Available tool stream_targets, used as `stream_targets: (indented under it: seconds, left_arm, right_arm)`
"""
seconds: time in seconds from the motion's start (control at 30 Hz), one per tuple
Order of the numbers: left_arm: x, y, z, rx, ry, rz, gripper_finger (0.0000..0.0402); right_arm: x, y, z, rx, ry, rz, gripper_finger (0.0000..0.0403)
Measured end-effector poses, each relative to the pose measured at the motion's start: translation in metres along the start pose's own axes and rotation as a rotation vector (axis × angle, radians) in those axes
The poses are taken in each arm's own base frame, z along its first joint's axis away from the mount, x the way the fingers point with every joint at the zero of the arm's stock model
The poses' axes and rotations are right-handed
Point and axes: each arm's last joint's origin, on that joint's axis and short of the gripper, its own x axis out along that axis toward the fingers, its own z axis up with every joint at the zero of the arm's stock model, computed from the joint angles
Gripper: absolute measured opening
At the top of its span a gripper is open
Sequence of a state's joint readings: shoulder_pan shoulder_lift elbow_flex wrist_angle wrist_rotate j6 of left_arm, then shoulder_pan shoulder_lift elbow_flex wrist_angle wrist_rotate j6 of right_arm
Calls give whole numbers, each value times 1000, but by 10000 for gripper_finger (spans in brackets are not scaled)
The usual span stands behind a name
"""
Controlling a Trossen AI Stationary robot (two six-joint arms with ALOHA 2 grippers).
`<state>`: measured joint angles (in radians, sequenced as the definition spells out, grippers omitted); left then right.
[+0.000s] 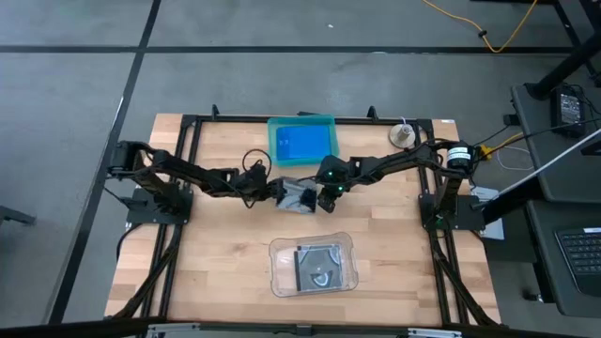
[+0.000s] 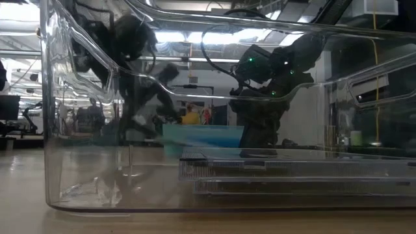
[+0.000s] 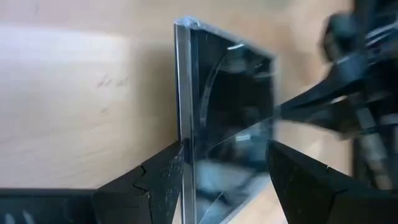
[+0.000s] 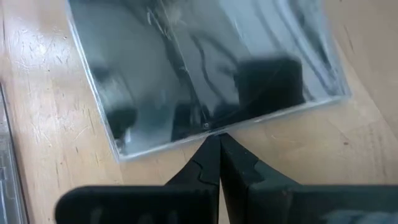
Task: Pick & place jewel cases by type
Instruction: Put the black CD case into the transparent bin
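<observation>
Dark square jewel case (image 1: 299,195) at frame centre — both claws engaged

The left claw (image 3: 227,171) is part open, fingers straddling the case's edges; the right claw (image 4: 219,163) is closed, tips touching its near edge. The case is tilted up from the counter (image 1: 216,244), between teal tray (image 1: 302,141) and clear tray (image 1: 313,266). Judged light, stiff, slick, brittle — grip across opposite edges, moderate force.

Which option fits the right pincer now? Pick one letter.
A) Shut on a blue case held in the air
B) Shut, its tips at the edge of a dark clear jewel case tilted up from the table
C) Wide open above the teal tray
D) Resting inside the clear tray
B: the right wrist view shows the right pincer with fingers together, tips at the edge of the dark jewel case tilted up from the wooden table.
</observation>
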<state>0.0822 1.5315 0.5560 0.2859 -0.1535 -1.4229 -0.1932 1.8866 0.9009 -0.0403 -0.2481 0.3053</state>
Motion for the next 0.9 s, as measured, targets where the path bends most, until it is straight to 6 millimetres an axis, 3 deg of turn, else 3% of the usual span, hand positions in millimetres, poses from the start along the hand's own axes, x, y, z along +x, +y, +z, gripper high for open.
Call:
stream_targets:
  seconds: [0.23, 0.5, 0.63, 0.77, 0.9]
  left_arm:
    - [-20, -23, 9, -10, -92, -141, 216]
    - [-22, -24, 8, -31, -70, -153, 216]
    - [-23, -35, 10, -38, -51, -211, 216]
    - [-18, -50, 9, 27, 9, -232, 216]
    - [-2, -48, 9, 44, 49, -175, 216]
  right_arm:
    - [0, 0, 1, -18, -10, 2, 7]
    - [0, 0, 1, -24, -11, 2, 7]
    - [0, 0, 1, -25, -15, 3, 7]
    - [0, 0, 2, -26, -19, 2, 7]
    - [1, 0, 2, -27, -21, 3, 7]
